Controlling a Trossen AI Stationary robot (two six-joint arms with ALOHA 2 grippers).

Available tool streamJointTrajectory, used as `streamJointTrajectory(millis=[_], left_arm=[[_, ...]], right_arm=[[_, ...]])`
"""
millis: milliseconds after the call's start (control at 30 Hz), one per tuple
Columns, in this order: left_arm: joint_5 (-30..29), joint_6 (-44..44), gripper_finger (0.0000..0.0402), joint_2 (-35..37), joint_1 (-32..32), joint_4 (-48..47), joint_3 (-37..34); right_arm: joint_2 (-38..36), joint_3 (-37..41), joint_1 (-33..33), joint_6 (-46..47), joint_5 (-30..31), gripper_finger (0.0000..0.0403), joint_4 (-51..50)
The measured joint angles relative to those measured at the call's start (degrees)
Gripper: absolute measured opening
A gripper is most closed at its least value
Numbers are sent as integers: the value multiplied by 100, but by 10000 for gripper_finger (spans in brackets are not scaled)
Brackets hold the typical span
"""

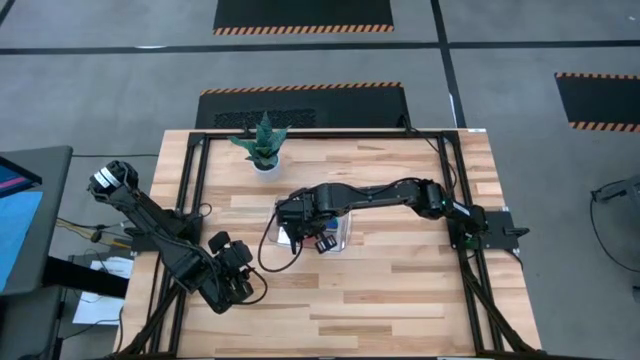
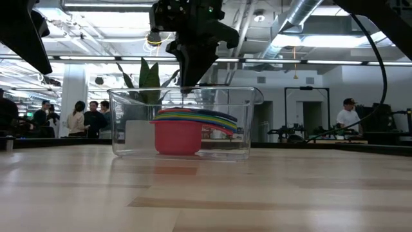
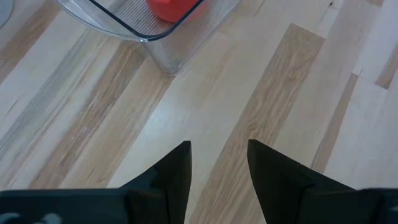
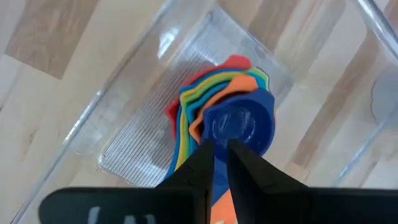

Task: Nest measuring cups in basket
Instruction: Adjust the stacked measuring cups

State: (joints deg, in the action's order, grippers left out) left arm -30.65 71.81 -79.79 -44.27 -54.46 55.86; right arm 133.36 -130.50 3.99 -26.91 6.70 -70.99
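We see the measuring cups (image 4: 230, 112) stacked one inside another in the basket (image 2: 122, 122), red at the bottom and dark blue on top, with the handles fanned out to one side. The right gripper (image 4: 221, 152) sits directly above that stack, its tips just over the rim of the top cup. Its jaws stand a narrow slit apart, and in the right wrist view nothing is pinched between them, so we judge the last cup to be let go or very nearly so.

The main risk, as we read it, is in leaving. With so small a gap, a fingertip could catch the blue cup's rim or handle when the arm lifts, pulling that cup out of the nest or tipping the whole pile. A sideways drift on the way up could also strike the basket wall just beyond the jaws; the clear bin looks light and could slide on the worktop (image 1: 400, 290). The handles do not line up neatly, so the top cup may not be fully seated, and a small knock might unseat it.

The left gripper (image 3: 217, 162) waits well away from the basket, low over bare wood, jaws apart and empty. We see little danger from it unless it swings toward the basket corner ahead of it.
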Motion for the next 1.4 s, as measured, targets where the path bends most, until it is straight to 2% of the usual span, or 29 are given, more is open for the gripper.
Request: streamJointTrajectory(millis=[100, 233, 467, 633, 933, 1233, 1400], left_arm=[[2, 0, 143, 0, 0, 0, 0], [2, -1, 143, 0, 1, 0, 0], [15, -69, 143, 2, 0, 0, 0], [13, -168, 143, 2, 0, -2, 0], [4, -216, 143, 2, 0, -4, 0], [4, -186, 143, 2, 2, -2, 0], [4, -199, 143, 2, 2, -2, 0]], right_arm=[[0, 0, 0, 322, 2, 65, -138], [0, 4, 11, 785, -406, 65, -565], [14, 427, 11, 1528, -549, 65, -527], [11, 565, 36, 1568, -832, 65, -563], [7, 630, 57, 1641, -835, 65, -452], [2, 1266, 61, 1785, -831, 66, -89], [0, 1303, 37, 1910, -733, 66, -71]])
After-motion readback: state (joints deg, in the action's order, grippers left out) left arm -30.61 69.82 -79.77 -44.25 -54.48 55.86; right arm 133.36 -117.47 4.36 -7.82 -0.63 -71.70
